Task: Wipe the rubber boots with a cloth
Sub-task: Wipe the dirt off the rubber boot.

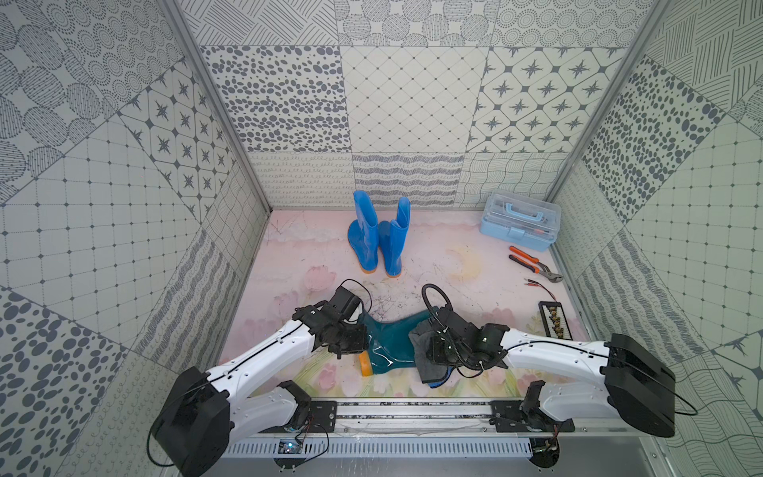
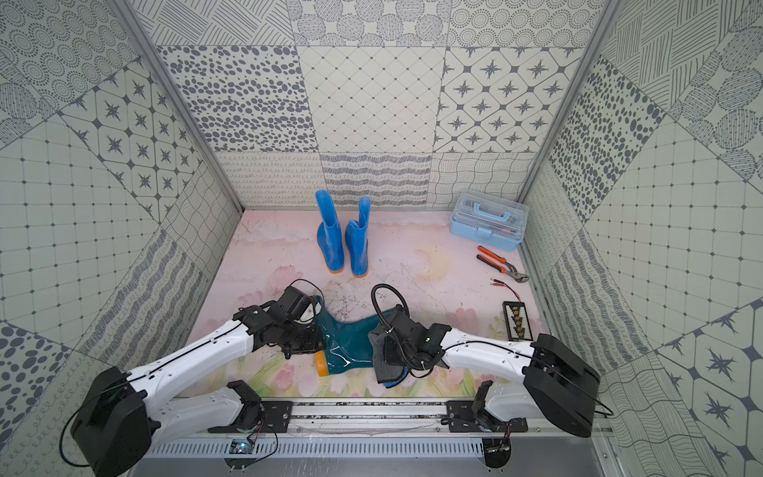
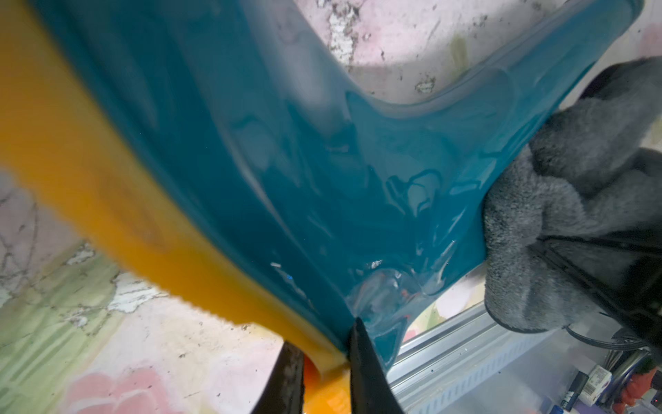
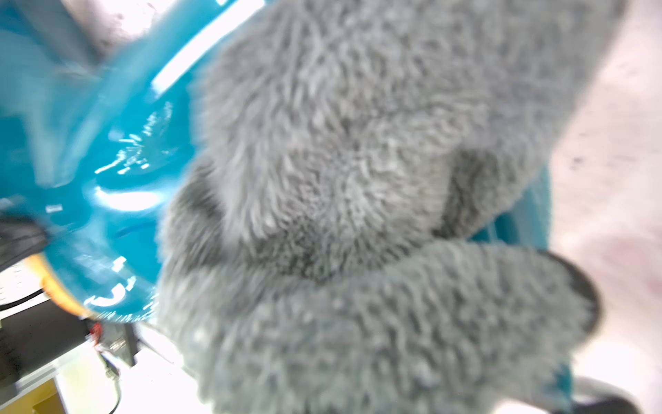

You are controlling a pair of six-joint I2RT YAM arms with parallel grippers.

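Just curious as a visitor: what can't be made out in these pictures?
- Right gripper: fingertips buried in cloth, right wrist view.
- Teal boot opening: under cloth and right arm, both top views.
- Toolbox contents: too small, top views.
- Boot surface: blurred, right wrist view.

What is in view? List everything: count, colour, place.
blue rubber boots: two, bright blue, orange soles, upright at the back.
teal rubber boot: one, dark teal, orange sole, lying at the front.
fluffy microfibre cloth: one, dark grey, on the teal boot's shaft.
plastic toolbox: one, light blue, back right corner.
metal pliers: one, orange-handled, right side.
rectangular board: one, black, right edge.
left hand: one, black, pinching the teal boot's sole.
right hand: one, black, shut on the cloth.
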